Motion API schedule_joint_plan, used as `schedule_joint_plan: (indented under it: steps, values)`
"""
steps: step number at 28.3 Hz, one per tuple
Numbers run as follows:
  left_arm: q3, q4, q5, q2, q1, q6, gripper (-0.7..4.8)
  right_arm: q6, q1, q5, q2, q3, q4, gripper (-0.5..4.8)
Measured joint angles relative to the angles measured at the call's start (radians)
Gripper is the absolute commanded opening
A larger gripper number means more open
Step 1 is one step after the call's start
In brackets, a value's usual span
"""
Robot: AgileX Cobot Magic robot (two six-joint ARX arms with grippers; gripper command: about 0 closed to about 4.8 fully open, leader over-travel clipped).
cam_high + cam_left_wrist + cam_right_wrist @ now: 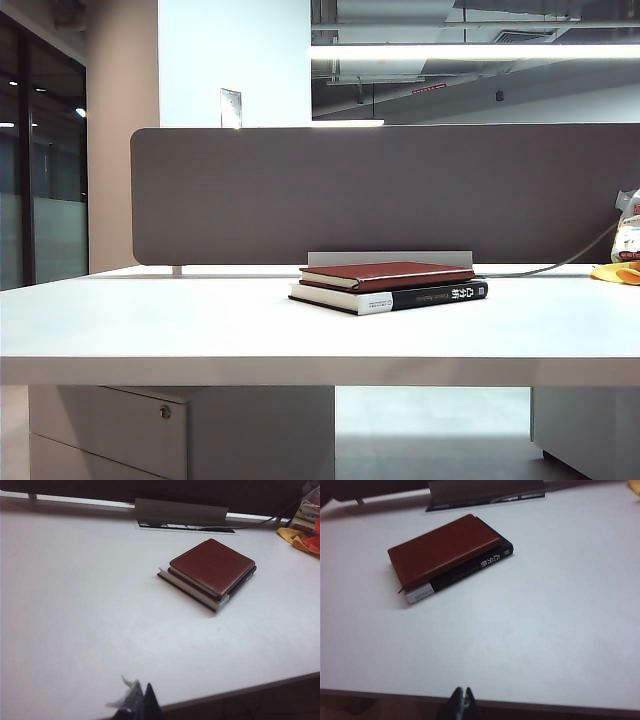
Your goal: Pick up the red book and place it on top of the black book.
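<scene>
Thin dark red leather-like notebook (385,275) lies flat on the thicker black-covered book with white spine characters (437,295), mid white table (150,320), near the grey divider (300,190). My left claw (142,702) is closed, empty, back over the near table edge, well apart from the stack. My right claw (462,705) likewise: closed, empty.

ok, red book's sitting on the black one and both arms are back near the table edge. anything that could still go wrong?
1. The thin dark red leather-like notebook sits skewed on the thicker black-covered book, overhanging one side; a nudge might slide it.
2. The stack lies close to the grey cable flap, so any re-grip from behind looks tight.
3. The left gripper and right gripper are shut near the table edge; reopen before approaching.
</scene>
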Motion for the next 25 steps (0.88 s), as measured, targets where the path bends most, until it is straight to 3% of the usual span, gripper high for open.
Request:
schedule_joint_plan:
  steps: [5,12,25]
  values:
    - [-0.135,0.021,-0.021,-0.198,0.000,-0.026,-0.06,0.039,0.000,0.005,-0.161,-0.153,0.028,-0.06]
    - [-0.239,0.004,-0.032,-0.339,0.000,-0.063,-0.06,0.056,0.000,0.005,-0.297,-0.262,0.039,-0.06]
    - [-0.315,-0.032,-0.035,-0.359,0.000,-0.068,-0.06,0.077,0.000,0.026,-0.389,-0.368,0.047,-0.06]
